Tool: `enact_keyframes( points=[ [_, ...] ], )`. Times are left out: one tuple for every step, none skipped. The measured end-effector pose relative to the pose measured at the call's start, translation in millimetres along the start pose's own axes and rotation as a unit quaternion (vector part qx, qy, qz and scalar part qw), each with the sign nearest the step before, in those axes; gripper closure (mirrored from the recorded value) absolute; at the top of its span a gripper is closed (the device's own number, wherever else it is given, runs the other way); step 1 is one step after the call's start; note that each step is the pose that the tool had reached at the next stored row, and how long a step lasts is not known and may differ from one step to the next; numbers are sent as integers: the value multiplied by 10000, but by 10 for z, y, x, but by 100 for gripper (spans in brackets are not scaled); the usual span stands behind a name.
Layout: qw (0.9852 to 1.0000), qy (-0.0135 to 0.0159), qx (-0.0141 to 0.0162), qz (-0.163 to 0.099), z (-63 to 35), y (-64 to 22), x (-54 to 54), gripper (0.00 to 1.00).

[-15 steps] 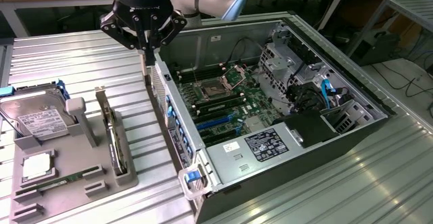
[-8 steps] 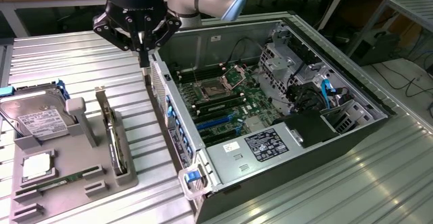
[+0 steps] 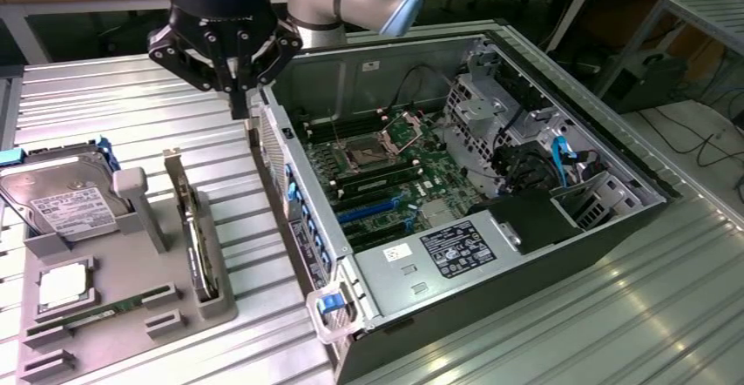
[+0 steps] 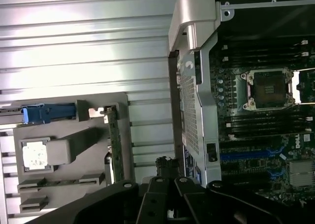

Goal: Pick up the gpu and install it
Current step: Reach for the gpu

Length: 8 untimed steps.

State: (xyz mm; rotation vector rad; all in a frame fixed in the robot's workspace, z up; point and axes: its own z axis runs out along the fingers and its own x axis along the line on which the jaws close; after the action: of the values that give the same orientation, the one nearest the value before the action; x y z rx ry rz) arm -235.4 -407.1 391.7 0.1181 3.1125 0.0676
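The gripper (image 3: 240,111) (image 4: 167,167) hangs over the ribbed metal table (image 3: 117,97), just outside the computer case (image 3: 348,80) by its rear corner. Its fingers are pressed together with nothing between them.

The gpu (image 3: 192,228) (image 4: 116,145) is not in the case. It stands on its long edge in a slot of the grey tray (image 3: 128,307) (image 4: 59,130), which lies on the table beside the case, and its slot is on the tray's side nearest the case. Its silver bracket end sticks up, and the gripper is well apart from it.

The tray's other pockets, further from the case, hold:
- a hard drive (image 3: 64,202) with a white label, leaning in its cradle
- a square processor (image 3: 64,285) (image 4: 35,154), lying flat
- a slim green memory stick (image 3: 104,308) (image 4: 54,183), in its groove

The case lies on its side with the panel off, so its inside is open to view:
- the motherboard (image 3: 395,176) lies inside — with an open processor socket (image 3: 361,151) (image 4: 268,88) and blue expansion slots (image 3: 372,206)
- a power supply (image 3: 454,250) with a dark label sits at the case's rear end
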Motion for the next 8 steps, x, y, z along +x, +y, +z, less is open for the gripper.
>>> enact_keyframes(
  points=[
    [10000,0,0,0,1,-2,8,89],
    [10000,0,0,0,3,-3,16,89],
    [10000,0,0,0,4,-5,22,89],
    [10000,1,0,0,5,-7,32,89],
    [10000,1,1,0,6,-9,41,89],
    [10000,1,0,0,8,-13,53,89],
    [10000,1,0,0,10,-17,74,89],
    [10000,1,0,0,13,-24,105,89]
  ],
)
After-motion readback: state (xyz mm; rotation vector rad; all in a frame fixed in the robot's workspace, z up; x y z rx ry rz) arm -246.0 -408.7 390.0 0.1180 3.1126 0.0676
